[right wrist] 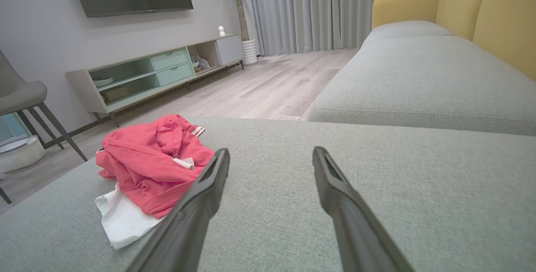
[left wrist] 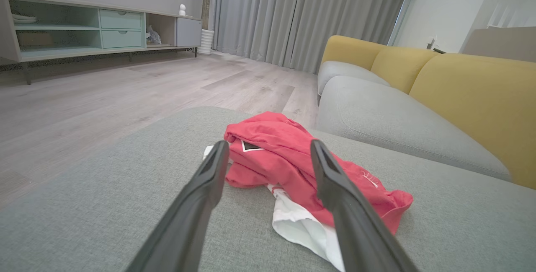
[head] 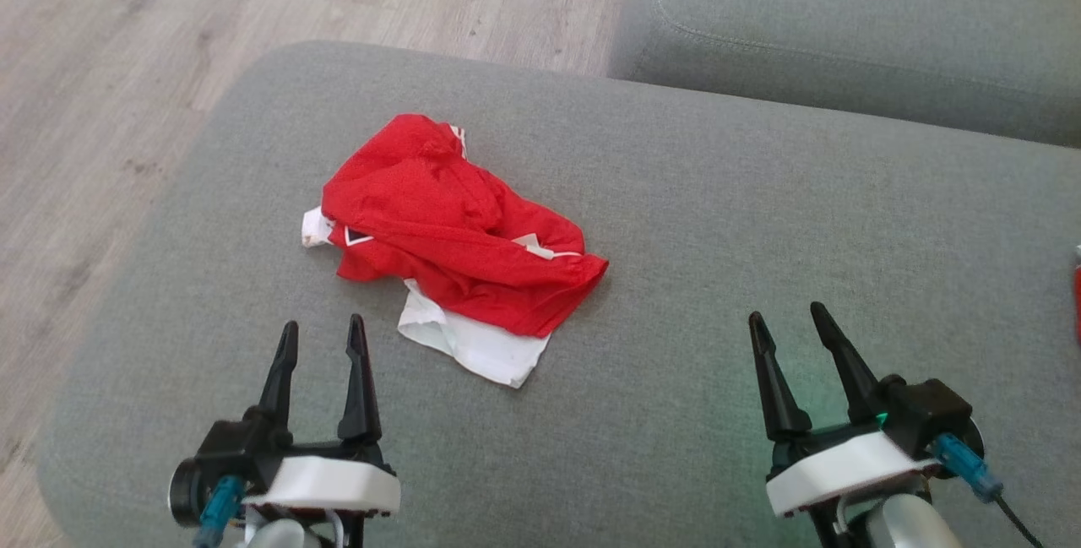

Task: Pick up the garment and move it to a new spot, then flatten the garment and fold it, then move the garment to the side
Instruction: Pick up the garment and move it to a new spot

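On grey fabric cushion (head: 718, 236), crumpled red-and-white cloth garment (head: 456, 252) lies ungrasped; left gripper (head: 323, 322), right gripper (head: 785, 311) spread wide, empty; pickup apparently pending, needs forward reach.

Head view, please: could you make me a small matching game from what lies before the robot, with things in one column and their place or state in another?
Things:
1 garment
2 left gripper
3 right gripper
4 floor

Descriptions:
a pale wood, upper left
b open, lower right, over a bare part of the grey cushion
c crumpled, red and white
d open, lower left, near the garment's white edge

Pairs: 1-c; 2-d; 3-b; 4-a
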`<state>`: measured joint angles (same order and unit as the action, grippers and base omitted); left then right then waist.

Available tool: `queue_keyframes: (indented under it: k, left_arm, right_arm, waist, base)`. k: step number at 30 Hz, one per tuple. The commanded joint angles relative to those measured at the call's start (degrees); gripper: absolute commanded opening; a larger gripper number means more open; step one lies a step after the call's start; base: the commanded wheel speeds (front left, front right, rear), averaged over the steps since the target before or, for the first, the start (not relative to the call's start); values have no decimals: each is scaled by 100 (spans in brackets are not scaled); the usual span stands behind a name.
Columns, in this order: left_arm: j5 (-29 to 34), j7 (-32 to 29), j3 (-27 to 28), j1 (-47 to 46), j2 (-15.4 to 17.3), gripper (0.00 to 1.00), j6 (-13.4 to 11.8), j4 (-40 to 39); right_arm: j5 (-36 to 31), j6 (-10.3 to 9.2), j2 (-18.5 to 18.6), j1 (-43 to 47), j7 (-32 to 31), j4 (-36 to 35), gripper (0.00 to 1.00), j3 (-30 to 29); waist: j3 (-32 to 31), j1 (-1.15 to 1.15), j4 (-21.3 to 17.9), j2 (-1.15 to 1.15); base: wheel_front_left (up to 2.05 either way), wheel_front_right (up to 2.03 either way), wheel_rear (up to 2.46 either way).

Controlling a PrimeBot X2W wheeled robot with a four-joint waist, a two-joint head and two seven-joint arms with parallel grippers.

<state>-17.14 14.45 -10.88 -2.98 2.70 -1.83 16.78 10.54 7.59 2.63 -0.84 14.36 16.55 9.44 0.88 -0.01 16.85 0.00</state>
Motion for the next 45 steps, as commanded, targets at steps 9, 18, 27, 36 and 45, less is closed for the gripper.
queue_keyframes:
  k: [9, 18, 27, 36, 45]
  left_arm:
    - [59, 55, -33, -460, 18, 100, 132, -9]
    - [274, -277, -852, -1585, 18, 100, 589, 1032]
    - [254, -1142, -1531, -2739, 19, 100, 840, 1864]
    - [365, -1606, -1524, -3317, 73, 100, 417, 2675]
    - [284, -950, -1514, -3456, 120, 0, 487, 2691]
  right_arm:
    - [-91, -10, 25, -307, 63, -208, 100, -99]
    - [-194, -10, 25, -596, 63, -281, 100, -280]
    - [-148, -10, 25, -869, 63, -364, 100, -208]
    - [-68, -10, 25, -991, 63, -511, 100, -139]
    - [-6, -10, 25, -958, 63, -417, 100, -122]
  waist:
    - [418, 1, -207, 0]
    - [1003, 1, -512, 0]
    - [1436, 1, -990, 0]
    - [1618, 1, -1379, 0]
    - [1401, 1, -1544, 0]
  base:
    - [0, 0, 0]
    - [0, 0, 0]
    - [0, 0, 0]
    - [0, 0, 0]
    - [0, 0, 0]
